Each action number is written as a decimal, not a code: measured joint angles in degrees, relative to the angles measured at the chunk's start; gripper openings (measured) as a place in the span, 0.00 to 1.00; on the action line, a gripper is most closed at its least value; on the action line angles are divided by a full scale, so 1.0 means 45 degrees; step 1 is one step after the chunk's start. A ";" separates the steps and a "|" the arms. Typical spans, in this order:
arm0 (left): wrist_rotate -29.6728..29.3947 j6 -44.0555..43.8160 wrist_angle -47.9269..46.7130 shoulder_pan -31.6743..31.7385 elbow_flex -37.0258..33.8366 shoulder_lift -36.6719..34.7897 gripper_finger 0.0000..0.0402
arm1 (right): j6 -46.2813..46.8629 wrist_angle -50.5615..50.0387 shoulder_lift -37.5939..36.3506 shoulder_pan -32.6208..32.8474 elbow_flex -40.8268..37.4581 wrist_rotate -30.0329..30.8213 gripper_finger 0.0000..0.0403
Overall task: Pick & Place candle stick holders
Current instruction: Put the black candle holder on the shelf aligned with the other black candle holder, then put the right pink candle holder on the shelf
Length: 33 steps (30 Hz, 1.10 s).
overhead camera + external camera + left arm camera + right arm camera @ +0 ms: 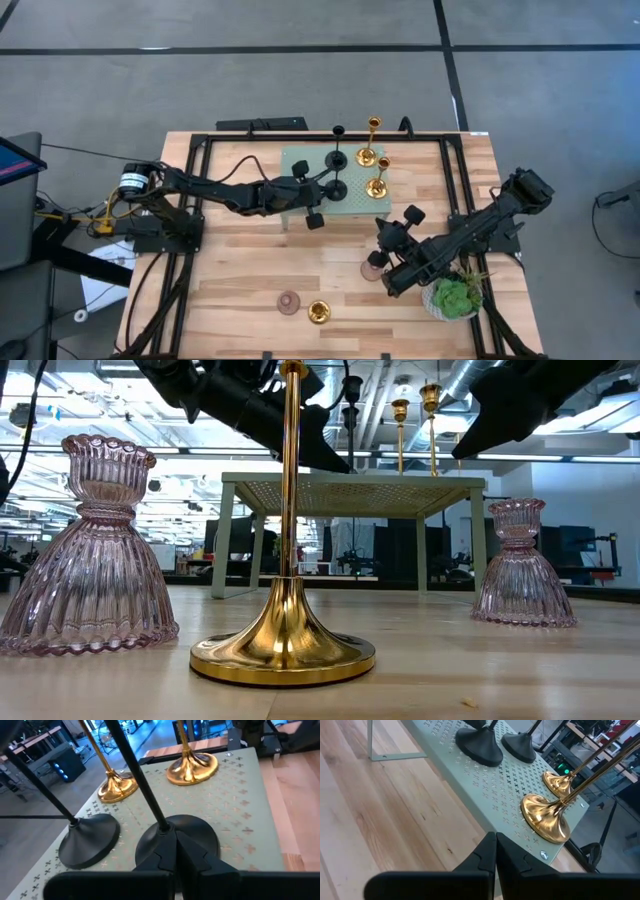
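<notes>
Grippers closed, empty: left gripper (318, 204) by black holders (337, 186), right gripper (381, 246) near plant (456, 297)

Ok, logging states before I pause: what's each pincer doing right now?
Left pincer: shut, empty, at a black holder on the green stand.
Right pincer: shut, empty.

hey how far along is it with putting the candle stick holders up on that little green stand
Four holders stand on the pale green perforated stand: two matte black ones and two shiny gold ones. Nothing is in hand: the left gripper is shut, empty, by the stand's near edge; the right gripper is shut, empty, over bare table. Left on the wooden table: two ribbed pink glass holders and one gold holder.
</notes>
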 joint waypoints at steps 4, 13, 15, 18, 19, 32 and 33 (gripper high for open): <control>0.0568 -0.0055 0.0285 0.0258 0.0000 0.0000 0.01 | -0.0029 0.0022 0.0000 -0.0003 0.0000 0.0095 0.00; 0.0925 -0.0065 0.0678 0.0379 0.0000 -0.0010 0.01 | -0.0029 0.0037 0.0000 -0.0013 0.0000 0.0129 0.00; 0.0930 -0.0065 0.0711 0.0379 0.0000 -0.0010 0.01 | -0.0027 0.0045 0.0000 -0.0013 0.0000 0.0129 0.00; 0.0930 -0.0065 0.0722 0.0387 0.0000 -0.0015 0.01 | -0.0024 0.0093 0.0000 -0.0013 0.0000 0.0129 0.00; 0.0937 -0.0065 0.0727 0.0415 0.0000 -0.0015 0.01 | -0.0024 0.0111 0.0000 -0.0013 0.0000 0.0129 0.00; 0.1197 -0.0021 0.0721 0.0681 0.0015 -0.0024 0.01 | -0.0023 0.0187 0.0000 -0.0013 0.0000 0.0130 0.00; 0.1198 -0.0021 0.0721 0.0615 0.0015 -0.0024 0.01 | -0.0024 0.0181 0.0000 -0.0013 0.0000 0.0139 0.00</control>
